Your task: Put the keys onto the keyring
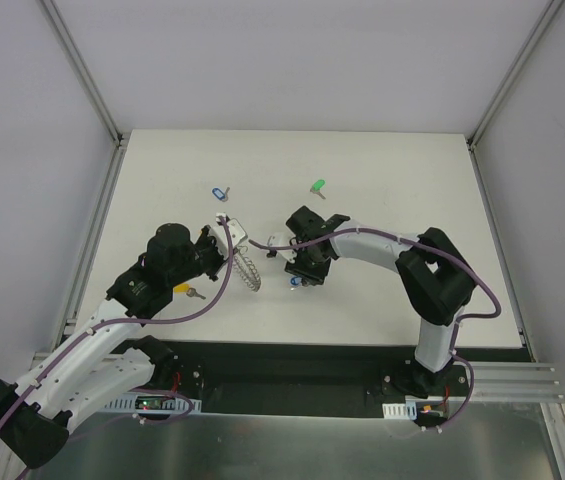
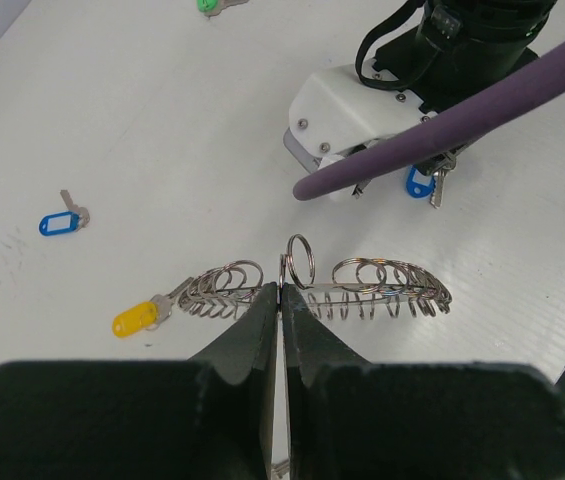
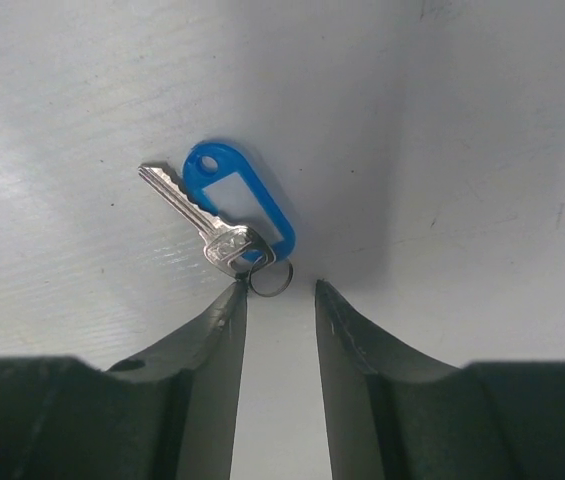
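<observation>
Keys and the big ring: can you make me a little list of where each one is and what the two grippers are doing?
keyring: clamped by the left gripper
left gripper: shut on the keyring
right gripper: open, fingertips either side of the blue key's small ring
blue key: flat on the table, not gripped
yellow key: loose on the table, apart from the keyring
pale blue key: loose, farther back
green key: loose, farther back

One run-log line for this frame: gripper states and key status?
left gripper: shut on keyring | right gripper: open, tips astride small ring of blue key | blue key: flat on table, not yet lifted
</observation>
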`<state>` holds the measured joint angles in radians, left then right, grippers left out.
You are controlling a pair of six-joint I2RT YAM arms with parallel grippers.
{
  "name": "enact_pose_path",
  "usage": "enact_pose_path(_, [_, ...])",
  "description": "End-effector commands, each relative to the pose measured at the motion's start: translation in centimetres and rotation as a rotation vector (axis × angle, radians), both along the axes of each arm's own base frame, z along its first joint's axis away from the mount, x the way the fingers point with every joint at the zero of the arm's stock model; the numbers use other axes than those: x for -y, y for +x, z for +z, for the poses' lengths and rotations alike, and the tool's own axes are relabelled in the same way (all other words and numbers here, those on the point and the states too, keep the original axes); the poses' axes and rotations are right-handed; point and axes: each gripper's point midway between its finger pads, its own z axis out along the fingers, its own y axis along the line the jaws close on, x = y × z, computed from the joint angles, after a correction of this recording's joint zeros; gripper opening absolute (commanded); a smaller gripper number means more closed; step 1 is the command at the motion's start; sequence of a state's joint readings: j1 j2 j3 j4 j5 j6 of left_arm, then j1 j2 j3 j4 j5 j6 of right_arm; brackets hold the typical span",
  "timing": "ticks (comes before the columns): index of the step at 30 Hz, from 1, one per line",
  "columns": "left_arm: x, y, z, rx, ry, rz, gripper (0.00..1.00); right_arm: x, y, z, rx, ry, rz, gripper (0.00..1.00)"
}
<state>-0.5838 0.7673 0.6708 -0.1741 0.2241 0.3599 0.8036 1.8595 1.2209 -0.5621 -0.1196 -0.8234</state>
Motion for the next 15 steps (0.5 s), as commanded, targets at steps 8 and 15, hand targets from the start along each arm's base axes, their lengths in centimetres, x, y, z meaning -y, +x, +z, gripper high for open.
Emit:
enact_pose_path(8, [-0.1,0.4,2.6,0.094,-0.029,0.007,0.0,-3.5,-0.3,0.5,0.005,0.111,-0.188,0.43])
enact_pose_path(15, [-0.2,0.2,2.9,0.103,-0.033,0.005,0.0,-5.5,-0.2,0.4,0.027,0.132,-0.275,0.43])
